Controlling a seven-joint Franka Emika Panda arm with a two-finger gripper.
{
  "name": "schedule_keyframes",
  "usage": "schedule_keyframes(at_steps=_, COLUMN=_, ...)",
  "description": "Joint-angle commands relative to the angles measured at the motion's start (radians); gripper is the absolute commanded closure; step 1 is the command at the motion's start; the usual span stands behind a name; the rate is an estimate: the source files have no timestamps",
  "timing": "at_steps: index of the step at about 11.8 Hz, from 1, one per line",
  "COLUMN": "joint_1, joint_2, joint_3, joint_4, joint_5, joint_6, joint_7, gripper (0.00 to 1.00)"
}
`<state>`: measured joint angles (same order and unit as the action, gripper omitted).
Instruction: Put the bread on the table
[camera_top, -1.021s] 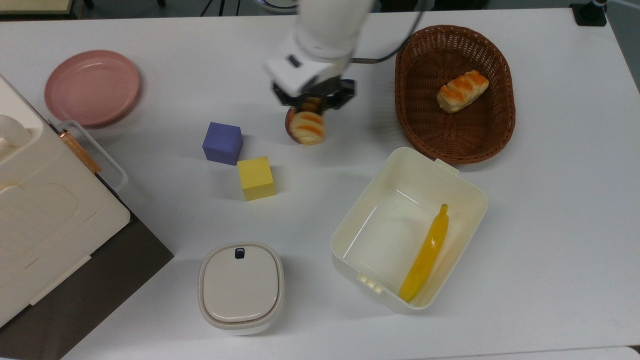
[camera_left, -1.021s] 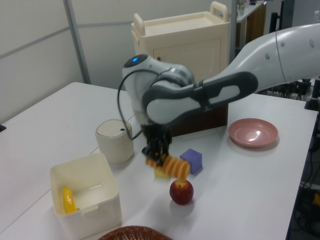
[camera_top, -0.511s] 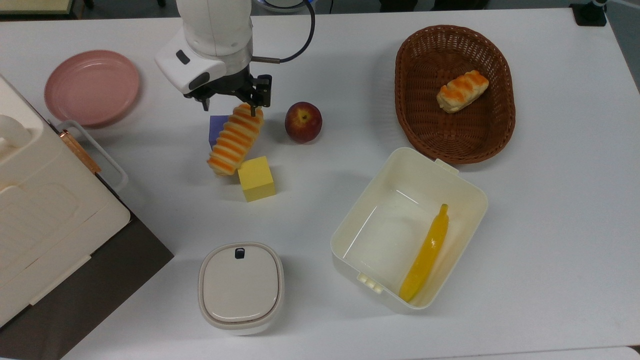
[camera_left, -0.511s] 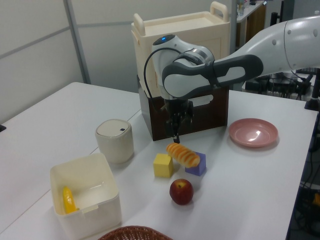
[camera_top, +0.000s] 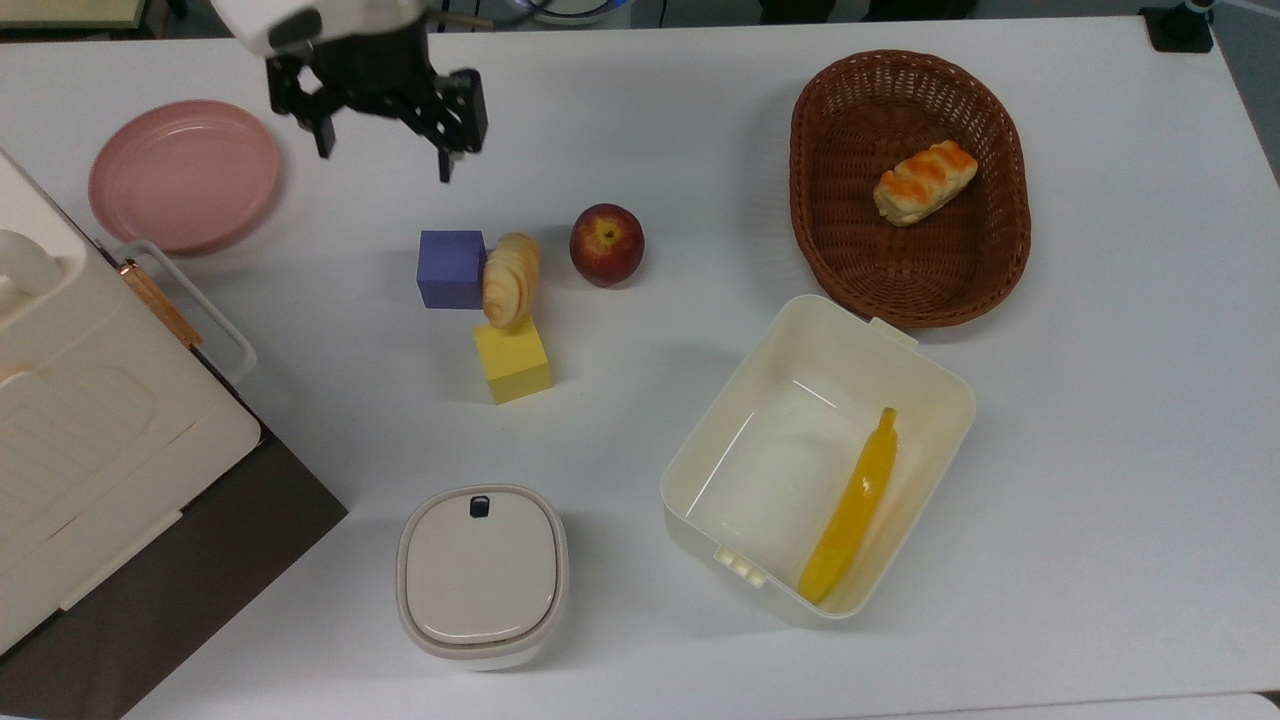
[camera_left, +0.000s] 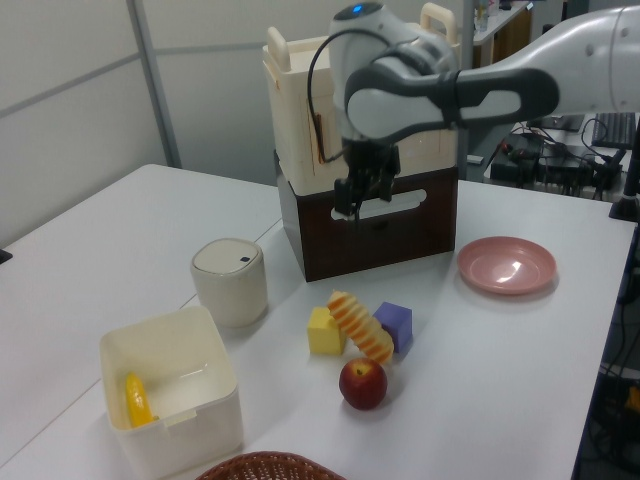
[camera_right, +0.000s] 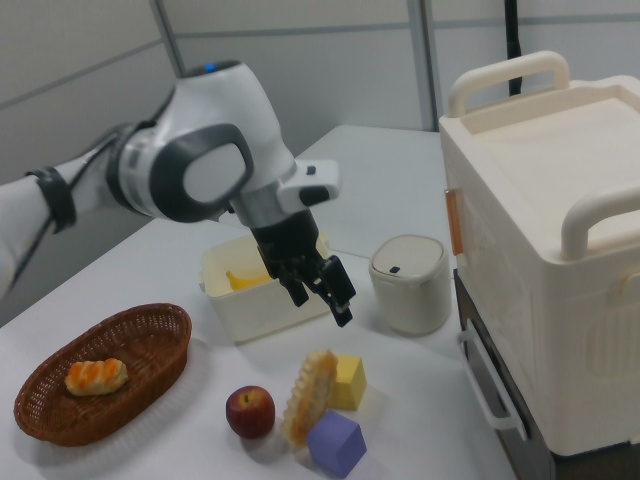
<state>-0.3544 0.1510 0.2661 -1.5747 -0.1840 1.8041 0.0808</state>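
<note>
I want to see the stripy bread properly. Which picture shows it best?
The left view: the bread shows its whole length and orange stripes, propped between the yellow block and purple block. The top view foreshortens it; the right view shows its pale, flaky side.

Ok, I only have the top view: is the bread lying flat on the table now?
Observer: No. In the left view the bread is tilted, with its upper end propped on the yellow cube.
Operator: Where's its lower end?
Observer: In the right view it comes down to the table, between the apple and the purple cube.
Operator: Anything gripped?
Observer: No. In the left view the claw hangs open and empty, high above the cubes.
</note>
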Motion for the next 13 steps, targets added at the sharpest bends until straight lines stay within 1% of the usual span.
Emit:
schedule_keyframes(at_steps=1, joint_1=-0.009, joint_2=-0.065, joint_3=-0.002, joint_4=-0.018, joint_5=0.032, joint_6=-0.068, joint_7=-0.007, gripper=0.00)
schedule_keyframes(at_steps=2, joint_1=-0.009, joint_2=-0.083, joint_3=-0.010, joint_4=-0.018, joint_5=0.069, joint_6=-0.068, joint_7=-0.004, gripper=0.00)
schedule_keyframes(at_steps=3, joint_1=-0.008, joint_2=-0.100, joint_3=-0.030, joint_4=-0.018, joint_5=0.131, joint_6=-0.083, joint_7=0.000, gripper=0.00)
schedule_keyframes(at_steps=4, joint_1=0.006, joint_2=-0.119, joint_3=-0.050, joint_4=-0.018, joint_5=0.171, joint_6=-0.109, joint_7=0.000, gripper=0.00)
schedule_keyframes(at_steps=6, joint_1=0.078, joint_2=-0.128, joint_3=-0.094, joint_4=-0.018, joint_5=0.176, joint_6=-0.164, joint_7=0.002, gripper=0.00)
schedule_keyframes(at_steps=8, joint_1=0.223, joint_2=-0.130, joint_3=-0.206, joint_4=-0.019, joint_5=0.178, joint_6=-0.175, joint_7=0.004, gripper=0.00)
schedule_keyframes(at_steps=9, joint_1=0.263, joint_2=-0.130, joint_3=-0.234, joint_4=-0.018, joint_5=0.178, joint_6=-0.180, joint_7=0.004, gripper=0.00)
schedule_keyframes(at_steps=11, joint_1=0.339, joint_2=-0.130, joint_3=-0.278, joint_4=-0.019, joint_5=0.178, joint_6=-0.180, joint_7=0.004, gripper=0.00)
schedule_keyframes(at_steps=12, joint_1=0.366, joint_2=-0.130, joint_3=-0.288, joint_4=-0.021, joint_5=0.178, joint_6=-0.180, joint_7=0.004, gripper=0.00)
schedule_keyframes(at_steps=13, joint_1=0.370, joint_2=-0.130, joint_3=-0.288, joint_4=-0.022, joint_5=0.178, joint_6=-0.184, joint_7=0.004, gripper=0.00)
